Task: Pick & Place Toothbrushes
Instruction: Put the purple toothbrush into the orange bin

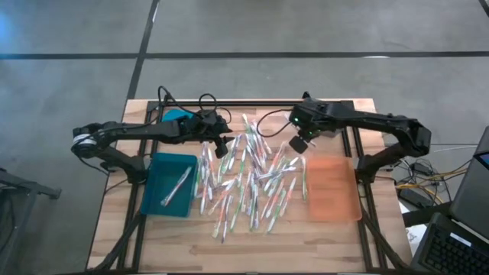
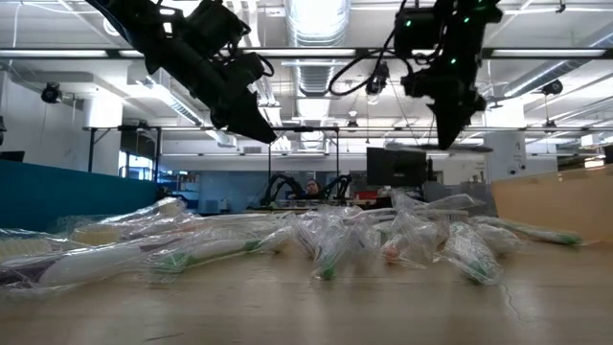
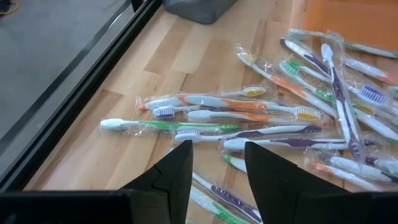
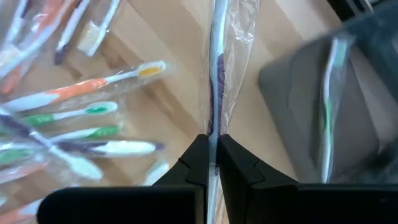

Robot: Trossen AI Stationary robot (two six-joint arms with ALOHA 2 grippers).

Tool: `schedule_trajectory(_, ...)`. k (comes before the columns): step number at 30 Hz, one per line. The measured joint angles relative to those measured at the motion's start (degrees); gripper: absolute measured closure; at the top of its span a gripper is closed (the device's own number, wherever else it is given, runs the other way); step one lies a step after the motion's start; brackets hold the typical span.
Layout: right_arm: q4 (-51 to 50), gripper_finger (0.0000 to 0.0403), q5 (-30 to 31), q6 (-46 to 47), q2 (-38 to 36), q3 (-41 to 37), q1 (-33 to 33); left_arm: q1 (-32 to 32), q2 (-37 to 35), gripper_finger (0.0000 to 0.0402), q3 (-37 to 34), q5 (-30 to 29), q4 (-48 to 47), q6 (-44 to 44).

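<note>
Toothbrushes [image 1: 244, 179], each in clear wrap, lay heaped mid-surface between a teal tray [image 1: 170, 183] and an orange tray [image 1: 332, 189]. Right end effector [image 4: 212, 163] was clamped on one purple wrapped toothbrush [image 4: 216, 62], its lower end hidden. Left end effector [image 3: 217, 163] hovered partly open, empty, over the heap's far edge.

Grey concrete floor [image 1: 229, 30] around the rig, crossed by dark seam lines. Pale wood-plank tabletop [image 1: 176, 244] on a black frame. Low view: open hall behind, white ceiling beams and long strip lights [image 2: 316, 19], ducting overhead. Teal tray wall at one side. Dark monitor [image 2: 395, 168] mid-room; a person [image 2: 311, 189] sits far back.
</note>
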Motion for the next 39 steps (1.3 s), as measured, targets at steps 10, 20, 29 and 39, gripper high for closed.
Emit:
schedule_trajectory(10,-6.31,0.0389,-0.02,20.03,-8.94,-2.81,9.84,0.00,0.00,0.0250,0.00,0.00,1.21,0.00)
schedule_trajectory(20,-17.66,0.0389,-0.24,40.51,-10.29,-3.16,21.68,0.00,0.00,0.0250,0.02,0.02,1.77,0.99)
schedule_trajectory(29,-25.12,0.0389,-8.92,49.98,-10.31,-3.17,23.05,0.00,-0.02,0.0250,0.02,0.02,3.00,2.54)
schedule_trajectory(39,-25.67,0.0389,-9.30,61.36,-10.27,-3.20,33.16,0.00,-0.02,0.0250,0.04,0.04,4.96,2.80)
